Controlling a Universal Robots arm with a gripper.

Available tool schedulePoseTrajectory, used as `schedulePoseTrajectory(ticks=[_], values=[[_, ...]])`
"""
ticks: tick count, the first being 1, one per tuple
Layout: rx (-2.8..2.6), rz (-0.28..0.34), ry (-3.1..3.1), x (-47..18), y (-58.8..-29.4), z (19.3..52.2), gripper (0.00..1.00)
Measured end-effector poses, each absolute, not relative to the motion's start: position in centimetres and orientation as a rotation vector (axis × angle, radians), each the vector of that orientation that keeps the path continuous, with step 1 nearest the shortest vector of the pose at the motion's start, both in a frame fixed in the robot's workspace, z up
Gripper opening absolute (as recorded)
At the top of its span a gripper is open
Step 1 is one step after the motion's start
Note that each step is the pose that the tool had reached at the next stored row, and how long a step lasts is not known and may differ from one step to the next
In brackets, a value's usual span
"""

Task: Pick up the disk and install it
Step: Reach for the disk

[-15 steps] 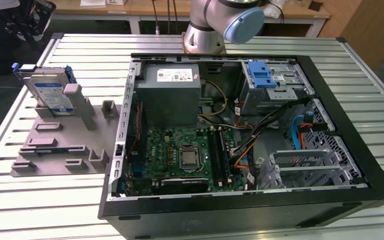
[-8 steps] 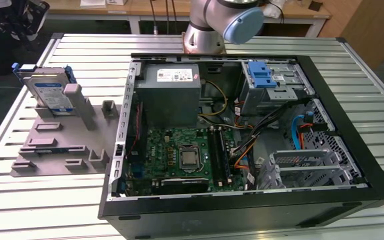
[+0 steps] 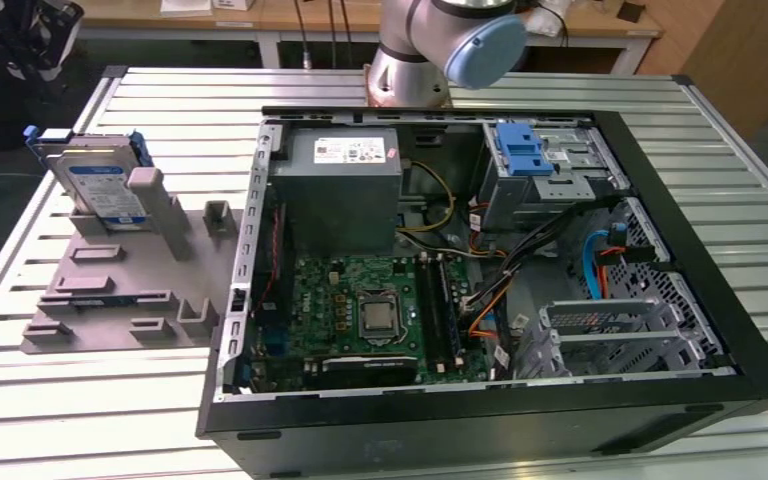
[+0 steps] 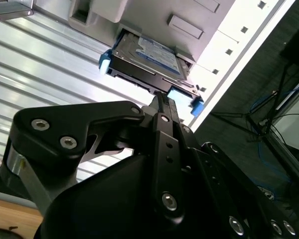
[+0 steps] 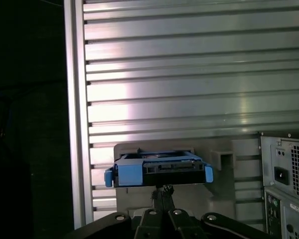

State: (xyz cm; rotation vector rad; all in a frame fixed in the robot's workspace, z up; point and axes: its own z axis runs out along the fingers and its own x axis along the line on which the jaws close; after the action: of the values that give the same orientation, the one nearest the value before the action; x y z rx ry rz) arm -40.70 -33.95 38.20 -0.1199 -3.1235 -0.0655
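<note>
We are seeing the gripper (image 5: 162, 191) pressed together, holding nothing, pointing at the disk (image 5: 159, 172), sitting in a holder (image 3: 117, 290) by the table's (image 3: 77, 405) edge

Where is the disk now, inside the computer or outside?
Outside: the disk stands in the grey stand beside the open computer case.

Ribbed metal table (image 3: 91, 400), carrying two loads.
In the exterior view an open black computer case (image 3: 491, 415) lies flat across the middle. A grey fixture plate (image 3: 117, 300) sits just beside it at the case's nine o'clock, and the arm's base (image 3: 404, 85) rises at its twelve o'clock.
</note>
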Motion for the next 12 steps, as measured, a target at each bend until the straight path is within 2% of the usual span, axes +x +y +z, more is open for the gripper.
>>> schedulePoseTrajectory(ticks=[12], values=[[-0.120,-0.065,-3.124,-42.8,-33.6,38.1,0.11]])
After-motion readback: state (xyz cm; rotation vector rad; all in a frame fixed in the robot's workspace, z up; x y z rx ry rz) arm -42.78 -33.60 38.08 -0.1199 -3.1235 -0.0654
